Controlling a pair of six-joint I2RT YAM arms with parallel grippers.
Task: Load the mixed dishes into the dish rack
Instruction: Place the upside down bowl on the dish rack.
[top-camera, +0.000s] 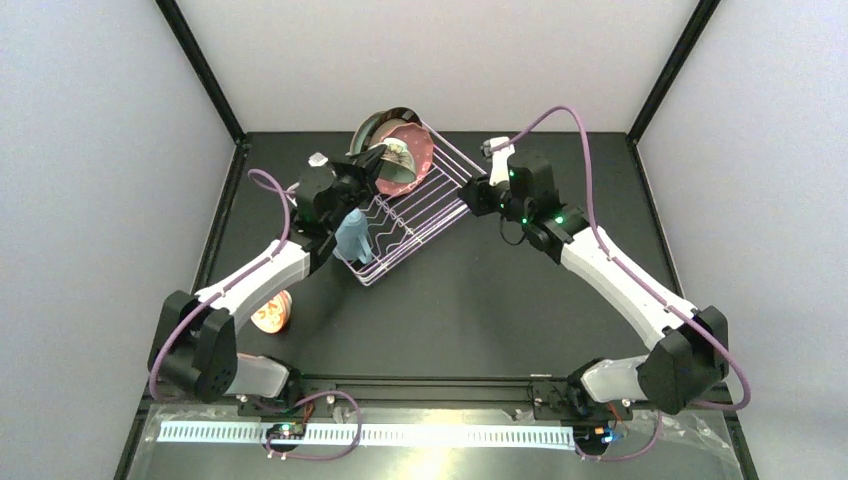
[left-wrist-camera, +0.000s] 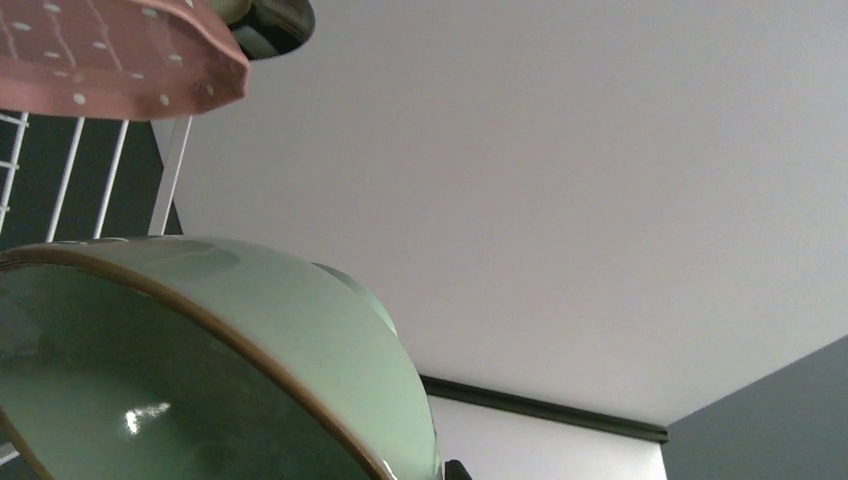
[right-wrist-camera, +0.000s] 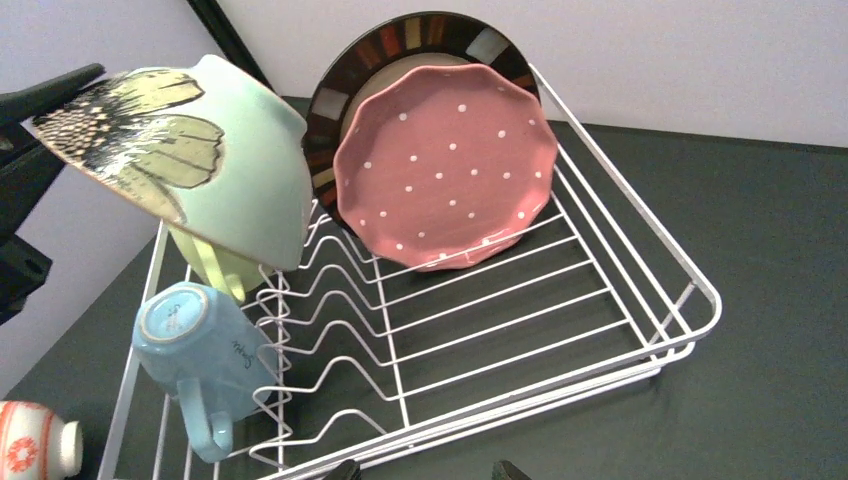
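Observation:
My left gripper (top-camera: 363, 170) is shut on the rim of a mint-green flowered bowl (right-wrist-camera: 215, 150), holding it tilted above the left back part of the white wire dish rack (right-wrist-camera: 610, 330). That bowl (left-wrist-camera: 250, 330) fills the lower left of the left wrist view. A pink speckled plate (right-wrist-camera: 445, 165) stands in the rack in front of a dark-rimmed plate (right-wrist-camera: 420, 35). A pale green mug (right-wrist-camera: 215, 268) sits under the bowl, and a light blue mug (right-wrist-camera: 200, 350) lies beside it in the rack. My right gripper (right-wrist-camera: 425, 472) is open and empty, just outside the rack's near wall.
A small reddish-patterned bowl (top-camera: 272, 312) sits on the black table left of the rack, near my left forearm. White walls and black frame posts close in the back of the table.

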